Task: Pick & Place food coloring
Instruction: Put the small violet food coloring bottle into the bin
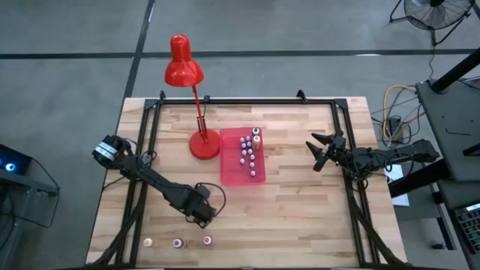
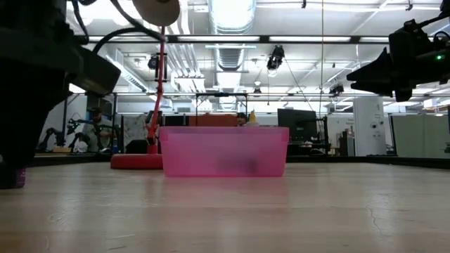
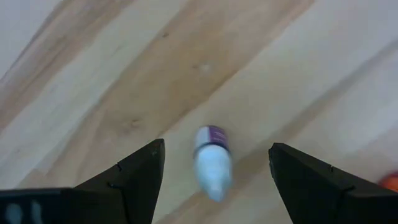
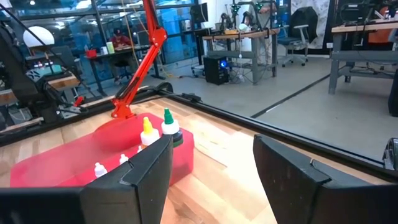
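Your left gripper point(image 1: 202, 215) sits low over the near left part of the table point(image 1: 300, 217), just above a row of three bottles point(image 1: 178, 243) that stand along the near edge. In its wrist view the fingers point(image 3: 134, 174) are spread wide, and a bottle with a purple band point(image 3: 212, 160) stands on the wood between them, touching neither finger. So that gripper is open and has hold of nothing. From the high view you can see the three bottles stand apart from one another, the leftmost orange-toned and the other two pinkish.

Toward the middle of the table at the back you have the red lamp point(image 1: 196, 105), its round base just left of the pink tray point(image 1: 229, 169). The rest of the food coloring point(image 1: 249, 152) stands inside that tray, gathered in its far and right part: small white-capped bottles, with a yellow one point(image 4: 147, 133) and a green-capped one point(image 4: 170, 127) at the far corner. In the low view the tray's pink wall hides most of them.

On the right, your right gripper point(image 1: 324, 151) hangs in the air over the table's right side, well apart from the tray and pointing toward it. Its fingers point(image 4: 140, 171) are parted with only empty space between them, so it too is open and holds nothing.
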